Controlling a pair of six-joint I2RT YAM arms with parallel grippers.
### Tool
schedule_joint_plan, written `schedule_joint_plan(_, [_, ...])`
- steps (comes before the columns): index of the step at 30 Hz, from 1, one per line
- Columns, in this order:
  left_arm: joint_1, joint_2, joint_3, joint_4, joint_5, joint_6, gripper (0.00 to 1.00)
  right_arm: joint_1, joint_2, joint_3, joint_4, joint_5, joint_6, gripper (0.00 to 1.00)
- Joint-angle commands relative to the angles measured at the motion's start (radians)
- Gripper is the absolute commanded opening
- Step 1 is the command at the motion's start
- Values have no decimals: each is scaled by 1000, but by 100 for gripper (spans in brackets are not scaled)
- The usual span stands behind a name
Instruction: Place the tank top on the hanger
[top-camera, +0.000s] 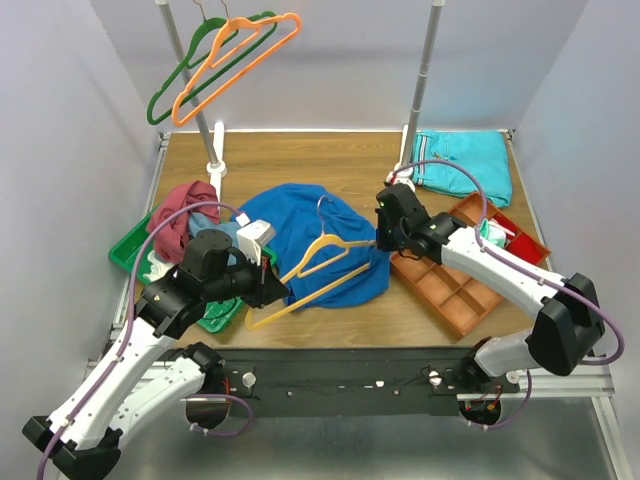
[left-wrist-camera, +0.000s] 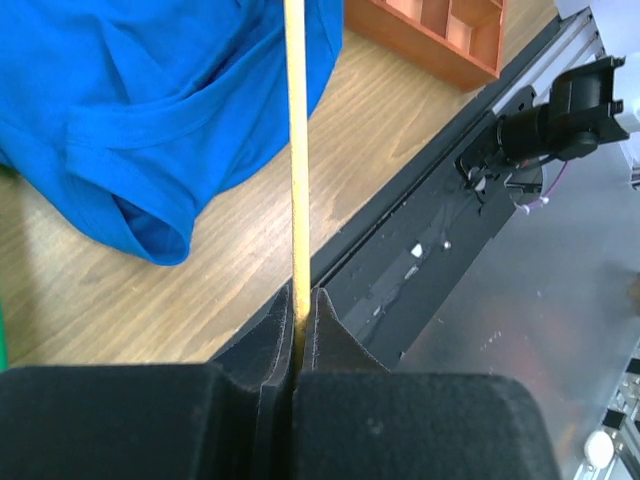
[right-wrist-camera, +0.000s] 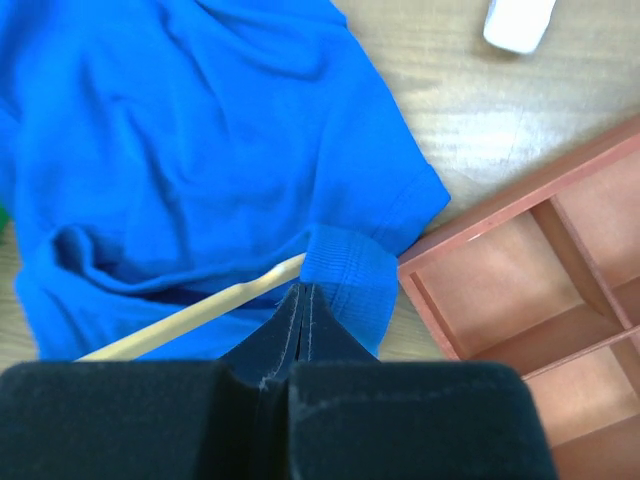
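Your L hand (left-wrist-camera: 297, 305) is clamped on the hanger (top-camera: 318, 268) left shoulder. R hand (right-wrist-camera: 303, 298) is pinched on the tank top (top-camera: 296, 212) hem. Both sit mid-desk (top-camera: 330, 155), w/ the hook at 12 o'clock.

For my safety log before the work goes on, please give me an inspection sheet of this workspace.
Surface: wooden table, crowded.
Job's things: royal blue cloth tank top crumpled mid-table; thin yellow triangular hanger across it, one end under its edge.
Clutter: maroon cloth; green plastic tray; orange compartment tray; folded turquoise garment.
Grippers: left tool shut on the hanger; right tool shut on the tank top's edge.
Cables: purple cable along each arm.
Surroundings: orange hanger and green hanger hang high, beside grey metal poles.
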Motion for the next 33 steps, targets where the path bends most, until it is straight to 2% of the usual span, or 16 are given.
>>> schedule_joint_plan(1, [-6, -11, 15, 64, -20, 19, 0, 4, -49, 80, -42, -27, -26, 1])
schedule_joint_plan(5, [-6, -3, 15, 84, 40, 25, 0, 4, -59, 107, -58, 1, -40, 1])
schedule_joint_plan(8, [-6, -12, 19, 84, 83, 25, 0, 4, -50, 137, -92, 93, -47, 1])
schedule_joint_plan(16, [-6, 2, 27, 36, 68, 44, 0, 4, -38, 128, -133, 141, -23, 1])
schedule_joint_plan(25, [-6, 11, -1, 21, 58, 36, 0, 4, -73, -46, -81, 98, 46, 19])
schedule_joint_plan(33, [-6, 25, -21, 38, 68, 16, 0, 4, -62, -92, -56, 69, 63, 31])
